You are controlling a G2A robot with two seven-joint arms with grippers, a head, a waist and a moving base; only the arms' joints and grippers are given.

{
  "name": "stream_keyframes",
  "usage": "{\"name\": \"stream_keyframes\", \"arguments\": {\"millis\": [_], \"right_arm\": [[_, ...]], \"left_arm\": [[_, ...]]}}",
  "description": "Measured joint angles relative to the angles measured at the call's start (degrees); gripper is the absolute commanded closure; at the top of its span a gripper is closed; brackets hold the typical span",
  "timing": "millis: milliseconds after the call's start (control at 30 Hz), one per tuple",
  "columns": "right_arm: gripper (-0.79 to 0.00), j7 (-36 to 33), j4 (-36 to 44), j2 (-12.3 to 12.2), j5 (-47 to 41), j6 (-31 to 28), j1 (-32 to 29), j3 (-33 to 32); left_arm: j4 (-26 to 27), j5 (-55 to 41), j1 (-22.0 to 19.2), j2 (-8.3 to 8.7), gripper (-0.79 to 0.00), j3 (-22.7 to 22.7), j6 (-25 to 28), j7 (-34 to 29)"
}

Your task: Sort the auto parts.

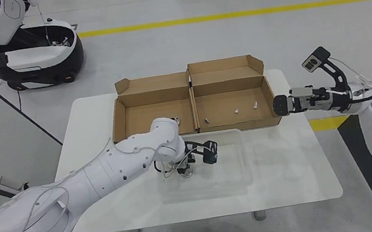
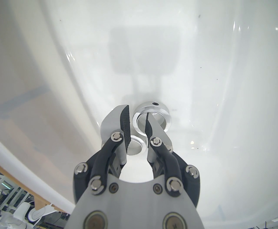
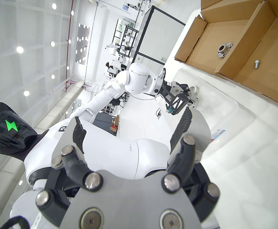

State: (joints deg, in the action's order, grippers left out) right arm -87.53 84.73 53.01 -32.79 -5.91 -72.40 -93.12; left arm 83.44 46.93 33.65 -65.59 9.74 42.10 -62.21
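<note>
My left gripper [image 2: 136,110] hangs low inside the clear plastic tray [image 2: 195,65], open by a narrow gap. One finger is inside a silver ring collar [image 2: 152,112] and the other is outside its wall. A second silver ring [image 2: 134,146] lies lower down, between the fingers. From above, the left gripper [image 1: 184,169] is in the tray's left half. My right gripper [image 3: 131,117] is open wide and holds nothing. It hovers by the right end of the cardboard box [image 1: 280,106].
The two-compartment cardboard box [image 1: 188,80] stands behind the tray [image 1: 251,178]. A silver flanged part [image 3: 223,49] lies in its left compartment. A bolt [image 3: 257,64] and other small parts [image 1: 237,111] lie in the right one. White table [image 1: 306,171] surrounds them.
</note>
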Motion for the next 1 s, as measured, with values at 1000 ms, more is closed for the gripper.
{"name": "stream_keyframes", "arguments": {"millis": [1000], "right_arm": [[-0.785, 0.00, 0.00, 0.00, 0.00, 0.00, 0.00, 0.00]], "left_arm": [[-2.36, -0.83, 0.31, -2.05, -0.203, 0.00, -0.19, -0.18]]}}
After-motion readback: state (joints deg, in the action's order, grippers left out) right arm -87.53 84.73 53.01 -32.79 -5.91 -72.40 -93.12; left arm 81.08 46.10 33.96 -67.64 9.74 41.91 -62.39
